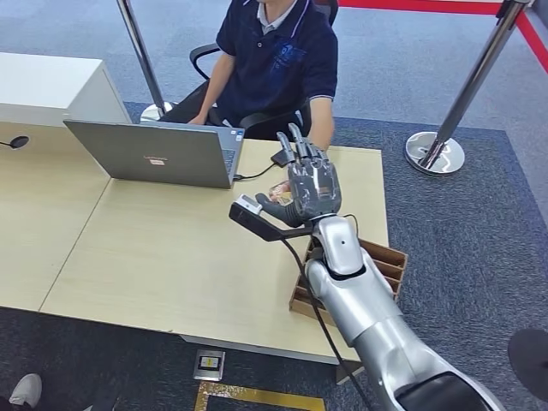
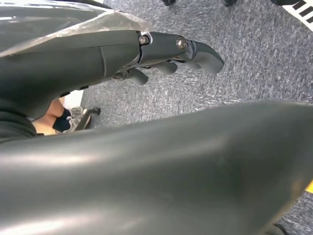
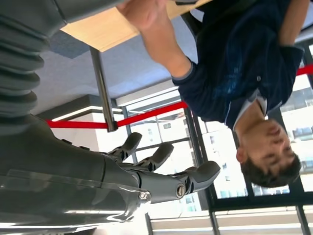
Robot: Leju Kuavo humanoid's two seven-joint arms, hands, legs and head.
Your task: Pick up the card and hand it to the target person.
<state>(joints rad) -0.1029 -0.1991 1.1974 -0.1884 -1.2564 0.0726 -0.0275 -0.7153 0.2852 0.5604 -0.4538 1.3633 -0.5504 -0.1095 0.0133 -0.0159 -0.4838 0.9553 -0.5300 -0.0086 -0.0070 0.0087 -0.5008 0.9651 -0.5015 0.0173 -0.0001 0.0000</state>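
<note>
My right hand is raised over the far right part of the wooden table, fingers stretched upward and apart, nothing between them. The right wrist view shows its fingers spread and empty. Just behind its thumb lies the hand of a seated person in a dark blue polo shirt. I cannot make out a card in any view. My left hand hangs over grey carpet beside my body, fingers loosely extended and holding nothing.
A grey laptop stands open at the table's far side, its cable running to a black adapter. A brown cardboard holder sits at the table's right edge under my forearm. Chrome stanchions stand on the carpet beyond.
</note>
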